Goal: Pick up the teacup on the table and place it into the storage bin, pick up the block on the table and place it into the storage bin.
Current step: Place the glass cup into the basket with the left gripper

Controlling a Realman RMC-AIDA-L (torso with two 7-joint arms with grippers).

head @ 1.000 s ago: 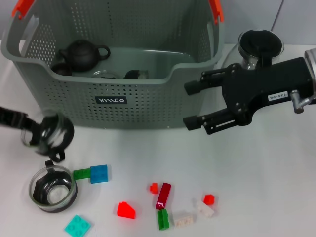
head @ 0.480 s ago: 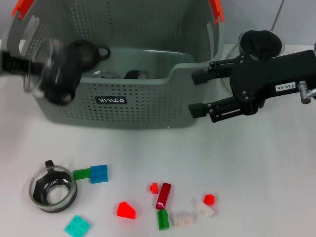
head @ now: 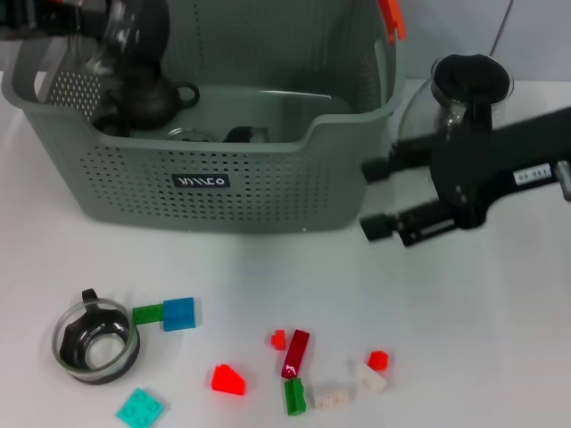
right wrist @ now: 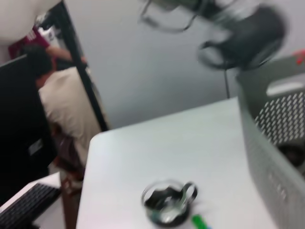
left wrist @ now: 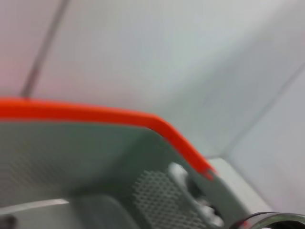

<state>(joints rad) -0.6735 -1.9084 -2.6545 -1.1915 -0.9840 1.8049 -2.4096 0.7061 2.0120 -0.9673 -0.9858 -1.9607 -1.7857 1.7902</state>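
My left gripper is shut on a clear glass teacup and holds it above the left rear part of the storage bin. The right wrist view shows that carried teacup in the air beside the bin. A second glass teacup stands on the table at the front left and also appears as the teacup on the table in the right wrist view. Several small blocks lie in front of the bin, among them a blue block and a red block. My right gripper hovers open and empty to the right of the bin.
A black teapot and other dark pieces sit inside the bin. A clear glass pot with a black handle stands behind my right arm. The bin's orange handle tab crosses the left wrist view. More blocks lie at the front centre.
My left gripper has carried the teacup up from the bin's front left corner to above its left rear. The right gripper has drifted a little right.
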